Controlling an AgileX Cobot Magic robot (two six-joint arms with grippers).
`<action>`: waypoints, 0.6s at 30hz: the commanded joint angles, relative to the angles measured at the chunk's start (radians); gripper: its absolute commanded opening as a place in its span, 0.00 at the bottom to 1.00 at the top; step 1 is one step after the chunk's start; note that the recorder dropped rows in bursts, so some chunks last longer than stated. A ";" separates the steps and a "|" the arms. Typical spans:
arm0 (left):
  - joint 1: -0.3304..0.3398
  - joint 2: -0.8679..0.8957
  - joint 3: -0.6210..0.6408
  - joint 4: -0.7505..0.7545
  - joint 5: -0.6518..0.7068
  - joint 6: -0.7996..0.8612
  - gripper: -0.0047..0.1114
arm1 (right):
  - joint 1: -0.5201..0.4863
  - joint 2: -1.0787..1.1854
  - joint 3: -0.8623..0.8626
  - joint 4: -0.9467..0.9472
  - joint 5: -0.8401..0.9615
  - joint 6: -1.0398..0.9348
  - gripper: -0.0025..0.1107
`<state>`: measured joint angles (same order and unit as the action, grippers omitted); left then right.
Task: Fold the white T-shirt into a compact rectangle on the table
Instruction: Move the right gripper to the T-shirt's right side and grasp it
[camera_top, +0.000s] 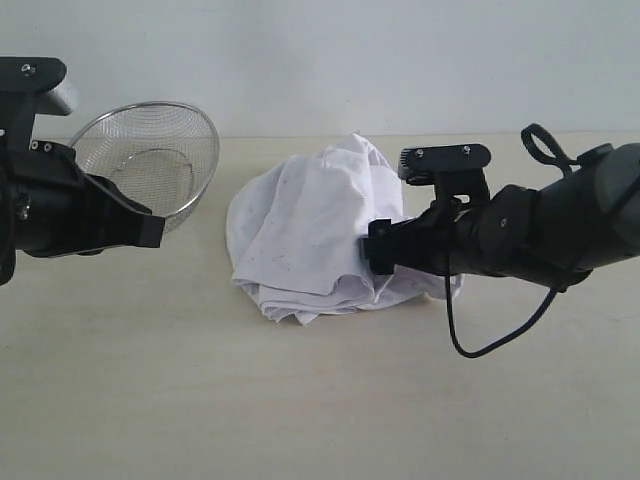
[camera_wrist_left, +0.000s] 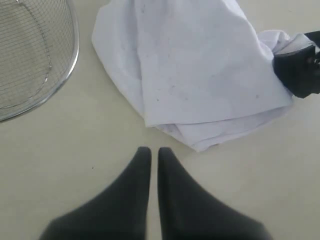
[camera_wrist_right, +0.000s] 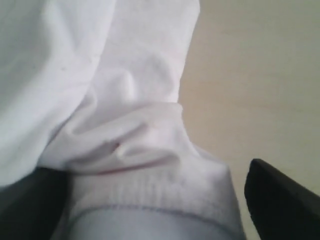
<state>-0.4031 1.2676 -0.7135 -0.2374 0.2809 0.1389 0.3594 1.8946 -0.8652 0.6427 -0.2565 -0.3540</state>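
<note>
You have barely begun. The white T-shirt (camera_top: 310, 235) lies in a rumpled heap near the middle of the table (camera_top: 300, 410), layers bunched over one another, with no sleeve, hem or collar laid out that I can pick out, and no lettering showing. Nothing here counts as a fold yet.

Your right gripper (camera_top: 378, 248) sits at the heap's 3 o'clock edge in the exterior view. Its jaws stand wide, with a thick roll of hemmed cloth lying between them but not pinched, so I judge nothing is held yet.

Your left gripper (camera_wrist_left: 154, 151) is closed and empty, its fingertips nearly touching. It hangs above bare table at the heap's 9 o'clock side, apart from the cloth. The wire basket (camera_top: 150, 160) stands at 10 o'clock from the shirt, clear of it.

Almost all the work is left: spread the shirt flat, then bring in the sleeves and sides, then fold it down to a compact rectangle.
</note>
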 joint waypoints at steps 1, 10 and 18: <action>0.003 0.002 0.005 -0.001 -0.012 -0.013 0.08 | -0.001 0.002 -0.007 0.000 0.002 0.042 0.52; 0.003 0.002 0.005 -0.001 -0.021 -0.013 0.08 | -0.001 0.002 -0.007 -0.006 -0.057 0.042 0.06; 0.003 0.002 0.005 -0.001 -0.022 -0.013 0.08 | -0.001 -0.078 -0.007 -0.110 0.256 0.025 0.02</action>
<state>-0.4031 1.2676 -0.7135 -0.2374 0.2687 0.1389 0.3594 1.8650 -0.8668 0.5558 -0.1197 -0.3133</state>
